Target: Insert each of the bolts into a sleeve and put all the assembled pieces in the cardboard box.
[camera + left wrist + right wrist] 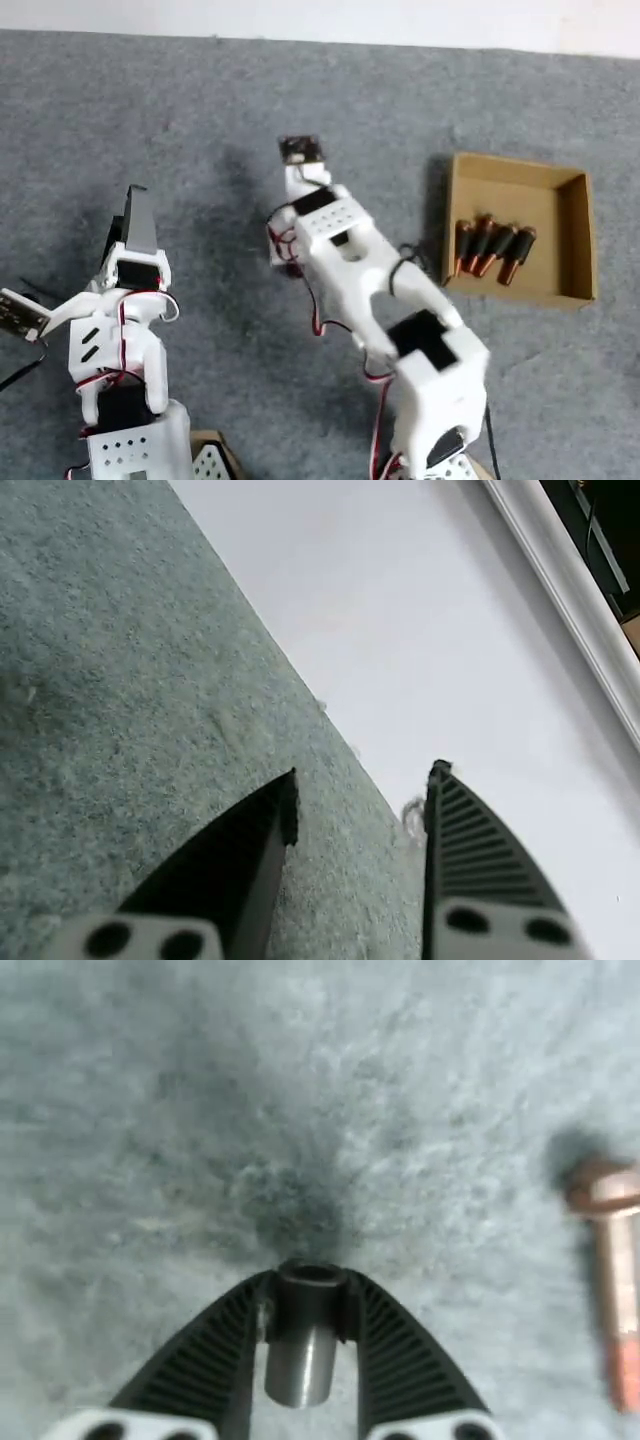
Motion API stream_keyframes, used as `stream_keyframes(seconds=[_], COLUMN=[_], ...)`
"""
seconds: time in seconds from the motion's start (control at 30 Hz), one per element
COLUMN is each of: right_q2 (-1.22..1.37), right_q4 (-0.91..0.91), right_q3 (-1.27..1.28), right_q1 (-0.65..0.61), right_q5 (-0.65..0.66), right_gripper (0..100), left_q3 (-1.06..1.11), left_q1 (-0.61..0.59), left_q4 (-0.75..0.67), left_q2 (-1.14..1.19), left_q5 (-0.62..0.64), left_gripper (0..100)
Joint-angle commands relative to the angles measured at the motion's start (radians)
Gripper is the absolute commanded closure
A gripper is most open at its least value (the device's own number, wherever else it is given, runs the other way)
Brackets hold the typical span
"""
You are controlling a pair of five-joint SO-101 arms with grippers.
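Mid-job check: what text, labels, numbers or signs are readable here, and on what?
No readable text.
Cardboard box: plain walls.
Sleeve in the right tool, and bolt on the carpet: no visible markings.
Dark marks on the left arm's white housing: too small to read.

The cardboard box (pixel 520 195) sits on the table (pixel 200 120) at the right. Four bolt-and-sleeve pieces (pixel 492 248) lie side by side in it, toward its left wall. The right arm (pixel 370 280) stands left of the box, mid-table. A sleeve (pixel 300 1350) sits between its jaws, above the table, and a bolt (pixel 610 1260) lies on the table near it. The left arm (pixel 115 330) stands at the near left, well apart from the box, jaws parted and pointing far.
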Motion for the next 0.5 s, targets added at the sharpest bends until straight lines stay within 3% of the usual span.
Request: stream_keyframes(seconds=[0.0,0.17,0.33,0.47], right_q2=[-0.196,-0.406,-0.556,-0.555], right_q4=[-0.018,-0.111,0.008,0.002], right_q3=[0.054,0.246,0.386,0.507], right_q1=[0.061,0.171,0.265,0.328], right_q5=[0.058,0.121,0.133,0.135], right_gripper=[99.4,99.4,99.4,99.4], left_q3=[0.004,0.004,0.004,0.005], left_q1=[0.028,0.027,0.027,0.027], left_q4=[-0.018,-0.018,-0.018,-0.018], left_q2=[-0.013,-0.013,-0.013,-0.013], left_q5=[0.008,0.008,0.008,0.008], left_gripper=[80,80,80,80])
